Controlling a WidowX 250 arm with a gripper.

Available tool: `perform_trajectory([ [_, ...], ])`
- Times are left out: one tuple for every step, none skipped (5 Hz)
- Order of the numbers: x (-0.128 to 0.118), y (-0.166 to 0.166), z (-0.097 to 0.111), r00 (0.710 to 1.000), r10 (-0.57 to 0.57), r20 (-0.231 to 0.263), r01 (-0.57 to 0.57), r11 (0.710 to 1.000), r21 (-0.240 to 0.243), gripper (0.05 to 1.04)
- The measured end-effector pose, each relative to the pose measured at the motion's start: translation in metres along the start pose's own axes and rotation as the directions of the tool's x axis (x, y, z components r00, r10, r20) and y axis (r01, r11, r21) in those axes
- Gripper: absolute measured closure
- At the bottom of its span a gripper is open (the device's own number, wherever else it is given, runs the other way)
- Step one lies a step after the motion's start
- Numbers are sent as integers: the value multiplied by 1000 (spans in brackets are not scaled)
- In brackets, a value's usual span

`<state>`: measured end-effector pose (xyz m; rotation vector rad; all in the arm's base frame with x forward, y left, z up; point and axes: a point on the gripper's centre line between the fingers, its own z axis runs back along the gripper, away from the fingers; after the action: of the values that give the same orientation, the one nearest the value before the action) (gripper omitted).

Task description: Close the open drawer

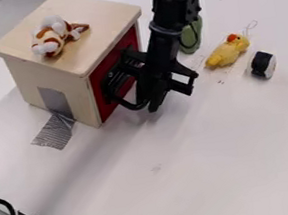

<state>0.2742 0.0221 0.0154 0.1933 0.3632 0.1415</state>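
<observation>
The light wooden box [57,71] stands on the table at the upper left, with a red drawer front [103,72] on its right side. That red front looks about level with the box's edges, and no drawer sides stick out where I can see; the arm hides its middle and far part. Black and pointing left, my gripper [145,105] is right beside the red front, low over the table. Whether it touches the front, I cannot tell.
A brown and white plush toy [54,36] lies on top of the box. Behind and right of the arm are a green object [192,36], a yellow plush duck [228,50] and a black and white roll [262,64]. Grey tape [55,132] runs from box to table [203,172].
</observation>
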Motion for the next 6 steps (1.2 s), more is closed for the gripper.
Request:
perform_trajectory([
  [-2, 0, -7, 999, -8, -34, 8, 1000, -2, 698],
  [2, -2, 0, 1000, -22, -16, 22, 1000, 19, 405],
  [7, -6, 25, 997, -45, 68, 43, 998, 37, 130],
  [11, -14, 64, 979, -92, 183, 80, 994, 71, 85],
  [13, -17, 99, 952, -109, 287, 89, 993, 82, 85],
  [6, -20, 118, 932, -115, 343, 98, 993, 68, 85],
])
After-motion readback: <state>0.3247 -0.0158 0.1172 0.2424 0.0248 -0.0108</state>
